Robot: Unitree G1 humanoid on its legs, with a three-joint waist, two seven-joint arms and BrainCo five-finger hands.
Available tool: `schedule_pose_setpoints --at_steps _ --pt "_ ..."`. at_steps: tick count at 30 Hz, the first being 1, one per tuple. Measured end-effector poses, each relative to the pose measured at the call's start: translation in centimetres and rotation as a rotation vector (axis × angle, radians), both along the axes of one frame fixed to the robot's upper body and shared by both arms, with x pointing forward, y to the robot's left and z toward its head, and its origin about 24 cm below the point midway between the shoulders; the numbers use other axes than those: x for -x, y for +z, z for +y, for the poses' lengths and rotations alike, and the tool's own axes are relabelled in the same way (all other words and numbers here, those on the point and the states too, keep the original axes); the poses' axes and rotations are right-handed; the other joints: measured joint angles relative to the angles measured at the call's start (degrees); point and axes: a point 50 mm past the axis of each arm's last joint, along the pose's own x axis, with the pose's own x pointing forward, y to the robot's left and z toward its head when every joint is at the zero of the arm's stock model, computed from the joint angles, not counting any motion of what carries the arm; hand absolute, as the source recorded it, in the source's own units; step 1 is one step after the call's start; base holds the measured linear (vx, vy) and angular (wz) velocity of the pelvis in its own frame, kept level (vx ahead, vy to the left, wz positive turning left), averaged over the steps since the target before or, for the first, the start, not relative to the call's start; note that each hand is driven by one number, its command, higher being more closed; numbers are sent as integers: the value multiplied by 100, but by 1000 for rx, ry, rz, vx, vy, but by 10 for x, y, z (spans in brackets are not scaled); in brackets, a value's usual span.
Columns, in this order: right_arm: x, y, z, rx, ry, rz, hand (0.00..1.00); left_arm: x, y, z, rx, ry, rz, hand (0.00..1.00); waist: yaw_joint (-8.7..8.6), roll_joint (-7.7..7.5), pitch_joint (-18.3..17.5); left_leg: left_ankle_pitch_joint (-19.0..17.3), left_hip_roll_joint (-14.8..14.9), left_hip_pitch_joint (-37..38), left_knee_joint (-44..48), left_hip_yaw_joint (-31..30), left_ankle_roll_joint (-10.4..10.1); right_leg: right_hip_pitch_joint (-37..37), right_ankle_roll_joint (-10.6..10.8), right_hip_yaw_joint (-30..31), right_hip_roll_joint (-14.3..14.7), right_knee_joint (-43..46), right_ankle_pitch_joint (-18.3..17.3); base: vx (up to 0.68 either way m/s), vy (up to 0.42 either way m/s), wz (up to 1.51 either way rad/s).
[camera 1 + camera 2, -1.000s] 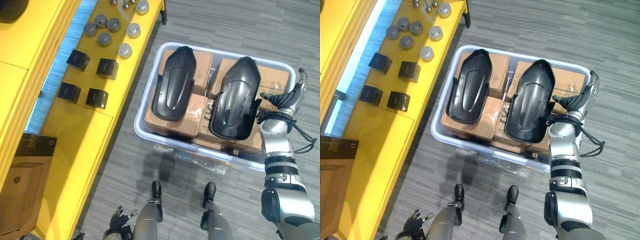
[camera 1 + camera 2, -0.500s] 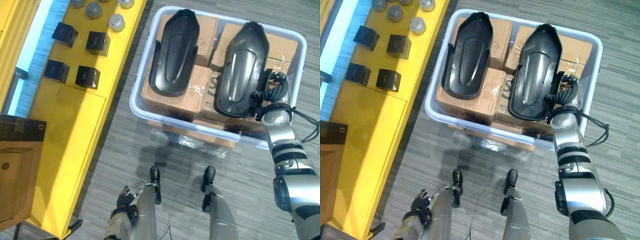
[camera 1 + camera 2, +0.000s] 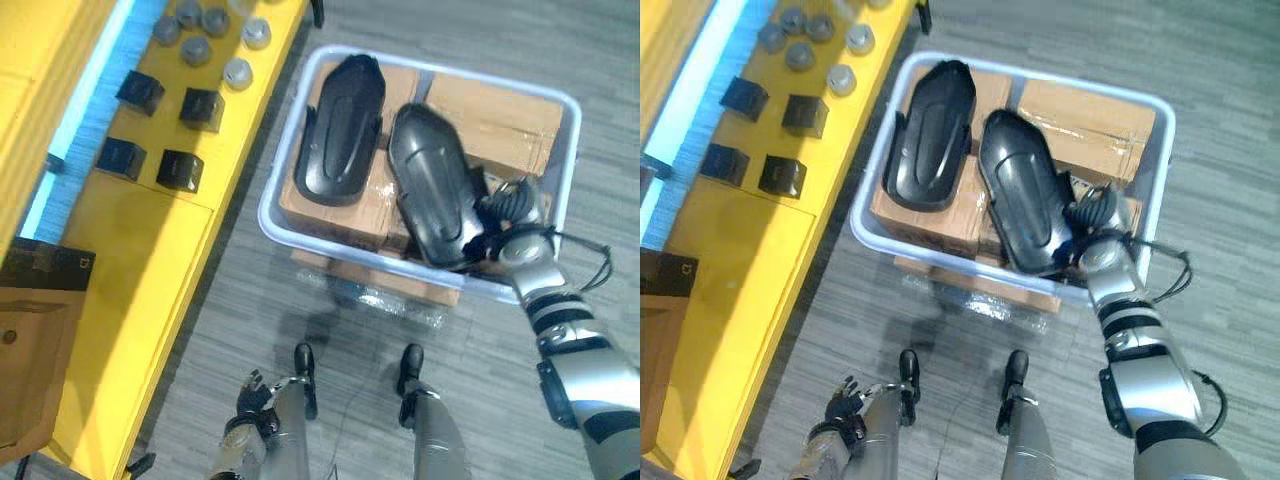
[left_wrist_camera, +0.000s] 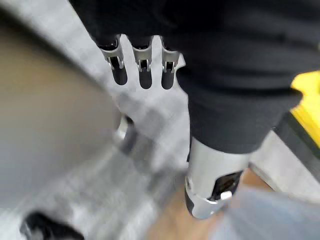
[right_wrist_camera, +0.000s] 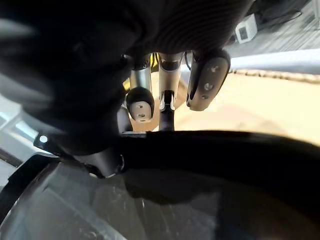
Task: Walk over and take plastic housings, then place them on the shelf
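Where the rim offers purchase, right hand [image 3: 515, 203] curls its fingers [image 5: 207, 80] over the right plastic housing [image 3: 430, 185], askew on cartons [image 3: 500, 120] in the bin [image 3: 572, 140].

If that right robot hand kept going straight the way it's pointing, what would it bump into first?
The right-hand black housing: the right robot hand is curled on its edge. Beyond that edge lie the cardboard boxes in the tub, probably next, though depth is hard to judge.
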Motion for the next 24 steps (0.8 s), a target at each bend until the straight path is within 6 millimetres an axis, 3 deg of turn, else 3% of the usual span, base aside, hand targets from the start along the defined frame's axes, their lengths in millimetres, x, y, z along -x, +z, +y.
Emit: schedule_pose_setpoints --at_steps 5,8,13,17,24 --pt "13 -18 -24 -32 -102 9 100 -2 22 7 -44 -29 -137 0 -81 -73 -36 302 -181 936 -811 -36 -30 772 7 -83 -56 -362 1 54 -32 15" --pt "20 -31 -34 -12 -147 33 100 -2 47 19 -71 -20 -269 0 -215 -88 -54 385 -229 1413 -1109 -107 -39 1280 26 -194 -31 -618 15 73 -12 8" --pt "34 -59 -37 67 -156 105 100 -7 91 13 -58 -33 -487 0 -201 -152 -532 434 -245 1928 -1540 -99 -39 1804 91 -235 37 -1077 88 105 -4 1" --pt "40 -78 -25 65 -124 129 100 -12 120 -9 -23 -103 -616 0 -221 -205 -1053 569 -276 2265 -1866 -87 -30 2220 121 -292 83 -1567 197 137 -6 -1" --pt "35 -56 11 67 -30 -10 100 -30 129 -51 99 -242 -615 0 -345 -309 -1412 788 -230 2855 -2318 63 -104 2645 121 -194 175 -1853 231 89 -21 -9"
